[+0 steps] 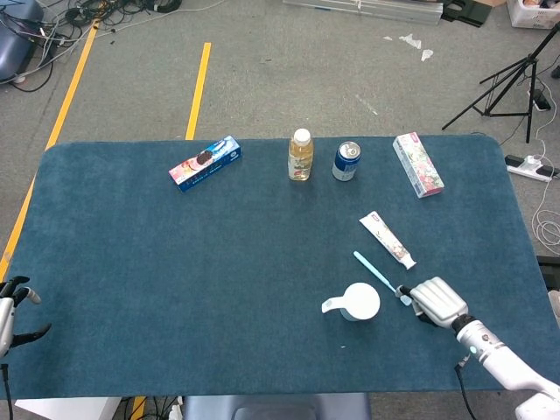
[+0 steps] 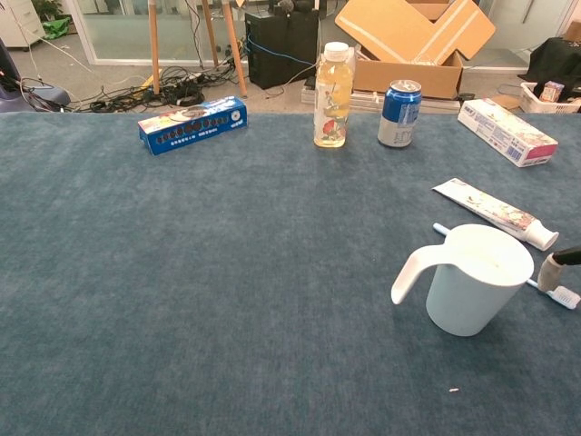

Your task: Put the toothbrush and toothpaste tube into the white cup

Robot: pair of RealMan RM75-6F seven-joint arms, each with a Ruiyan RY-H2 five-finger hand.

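- The right hand [image 1: 437, 300] rests on the cloth just right of the cup [image 1: 360, 301], fingertips on the brush end of the toothbrush [image 1: 379, 276]. Whether it pinches the brush or only touches it I cannot tell.
- The toothbrush lies flat, handle slanting away to the far left, just beside the cup's far-right rim; probably being worked loose for a lift.
- The tube [image 1: 387, 239] lies flat further off, apart from both, not yet handled.
- The cup stands upright, handle to the left, nothing inside.
- The left hand [image 1: 10, 311] waits at the near left edge, fingers spread, holding nothing.
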